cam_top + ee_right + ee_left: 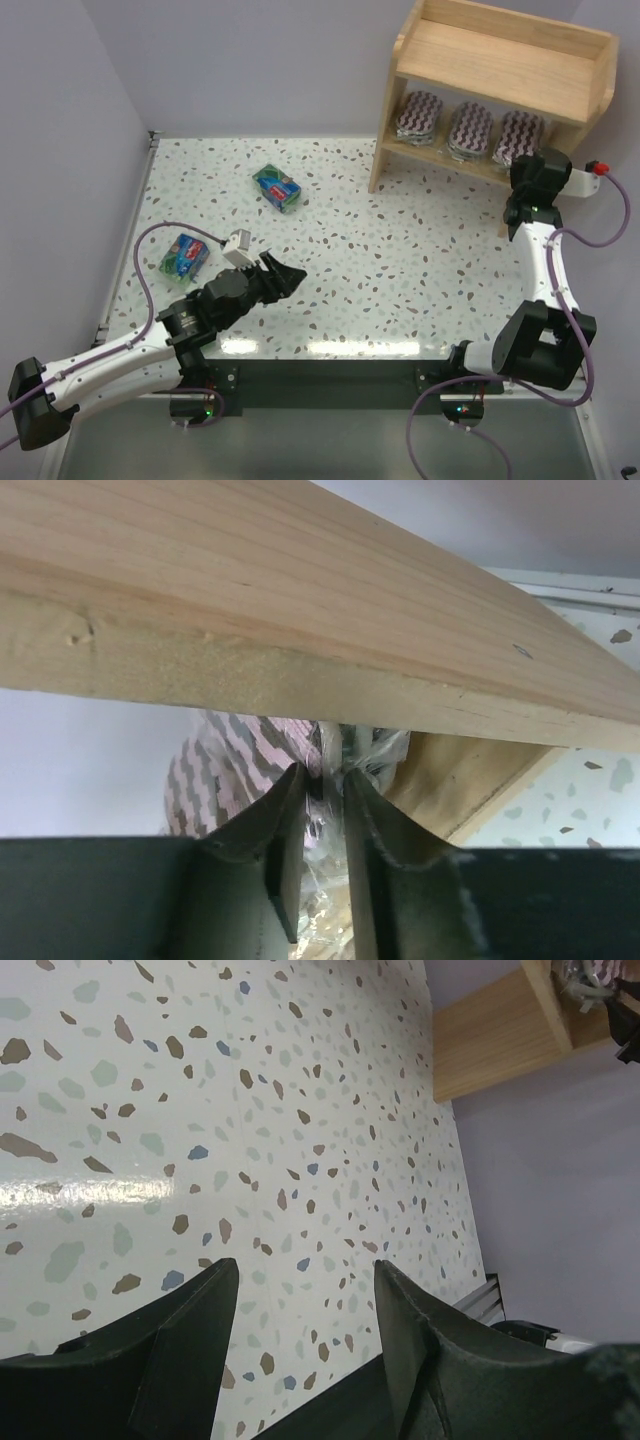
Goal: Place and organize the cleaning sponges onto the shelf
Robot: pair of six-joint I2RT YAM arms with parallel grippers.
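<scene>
The wooden shelf (500, 50) stands at the far right. Three zigzag oval sponges (418, 115) (470, 130) (518, 138) lie side by side on its lower tier. Two green rectangular sponges lie on the table, one mid-back (277, 187) and one at the left (184, 255). A third green one is not in view. My right gripper (525, 165) is at the rightmost zigzag sponge (220, 760), under the shelf's upper plank (300, 600). Its jaws (322, 772) are nearly closed on that sponge's clear wrapper. My left gripper (285, 270) (305, 1265) is open and empty above bare table.
The speckled table (400, 260) has a raised rail along its left edge (130, 240) and lilac walls behind and to the left. The shelf's side panel (490, 1040) shows far off in the left wrist view.
</scene>
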